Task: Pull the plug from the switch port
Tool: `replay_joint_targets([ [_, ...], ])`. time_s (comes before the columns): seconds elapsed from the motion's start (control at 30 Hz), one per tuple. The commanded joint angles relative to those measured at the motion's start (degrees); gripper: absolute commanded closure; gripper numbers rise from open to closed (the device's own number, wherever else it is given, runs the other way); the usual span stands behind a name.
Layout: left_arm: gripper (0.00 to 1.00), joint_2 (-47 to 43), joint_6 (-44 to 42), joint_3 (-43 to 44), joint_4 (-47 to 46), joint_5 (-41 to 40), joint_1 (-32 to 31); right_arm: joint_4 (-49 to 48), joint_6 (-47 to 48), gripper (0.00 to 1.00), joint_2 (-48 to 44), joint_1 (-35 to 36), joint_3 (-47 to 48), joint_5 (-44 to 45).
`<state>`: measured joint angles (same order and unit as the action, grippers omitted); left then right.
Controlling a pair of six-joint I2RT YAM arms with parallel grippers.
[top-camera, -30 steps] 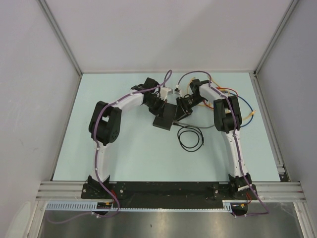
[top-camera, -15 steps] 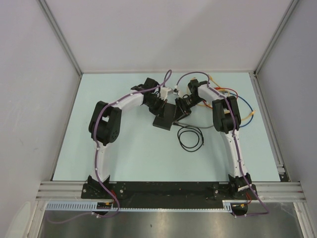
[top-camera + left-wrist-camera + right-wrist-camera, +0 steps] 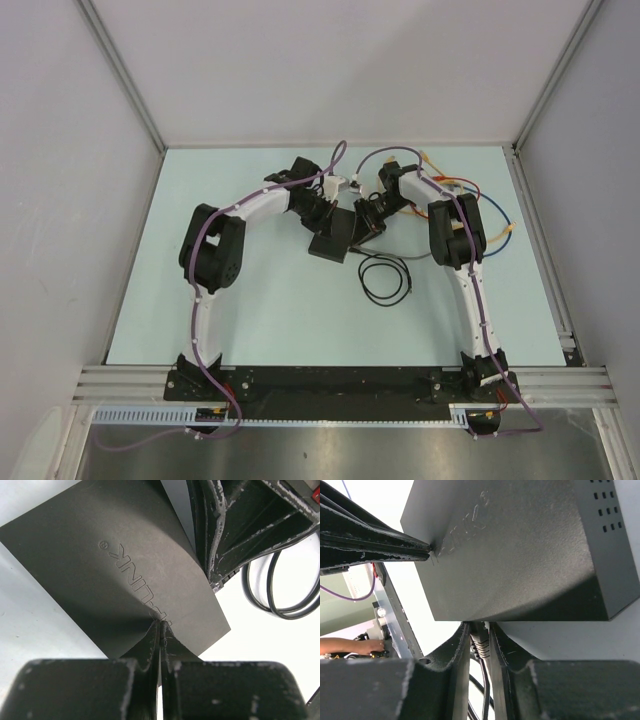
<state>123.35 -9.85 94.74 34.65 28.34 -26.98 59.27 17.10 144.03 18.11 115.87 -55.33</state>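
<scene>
Currently, step in hand: securing the plug before the pull.

- Nearest the bases, a black cable coil (image 3: 385, 278) lies at 4 o'clock of the switch (image 3: 333, 240). The switch sits flat on the table (image 3: 250, 320), a little toward 12 o'clock of its middle.
- Left gripper (image 3: 159, 625): fingers together, tips bearing down on the switch top from 11 o'clock, apparently as a hold-down.
- Right gripper (image 3: 479, 627): at the switch's 4 o'clock edge, fingers narrowly flanking the plug (image 3: 480, 647). Whether they already pinch it cannot be told.
- Next move, as judged: firm the pinch, then draw the plug straight out along the port's axis while the left arm braces the box.
- Hidden: the port itself, in shadow under the switch edge, and any latch tab on the plug.
- Farthest, coloured wires (image 3: 462, 186) trail by the right arm, purpose unclear.
</scene>
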Motion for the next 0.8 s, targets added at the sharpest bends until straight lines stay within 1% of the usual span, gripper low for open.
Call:
replay_joint_targets([
  [0.0,1.00,1.19,0.44,-1.84,1.21,-2.85,-0.26,-2.14,1.79,0.82,1.34,1.32,-1.88,7.78],
  [0.17,1.00,1.45,0.35,-1.58,1.21,-2.76,-0.26,-0.74,4.34,0.87,0.29,0.44,-2.76,10.41],
  [0.3,1.00,1.54,0.62,-1.22,1.03,-2.41,-0.26,3.47,8.55,0.87,-0.94,-1.58,-3.02,13.05],
  [0.43,1.00,1.89,0.88,-0.70,0.77,-1.53,-0.26,10.68,16.88,0.89,-2.34,-3.60,-0.74,12.27],
  [0.63,1.00,2.68,1.50,1.06,0.33,-0.57,-0.26,14.47,21.29,0.92,-8.76,-5.01,-0.13,11.74],
  [0.67,1.00,2.77,1.58,1.67,0.41,-0.30,-0.26,17.17,24.52,0.92,-9.37,-5.10,1.44,11.22],
  [0.73,1.00,3.04,2.19,2.46,0.94,0.40,0.00,20.17,27.36,0.92,-10.86,-5.10,4.43,9.63],
  [0.77,1.00,2.95,2.37,2.82,0.94,1.27,0.17,21.84,28.24,0.92,-11.31,-5.27,8.28,9.28],
])
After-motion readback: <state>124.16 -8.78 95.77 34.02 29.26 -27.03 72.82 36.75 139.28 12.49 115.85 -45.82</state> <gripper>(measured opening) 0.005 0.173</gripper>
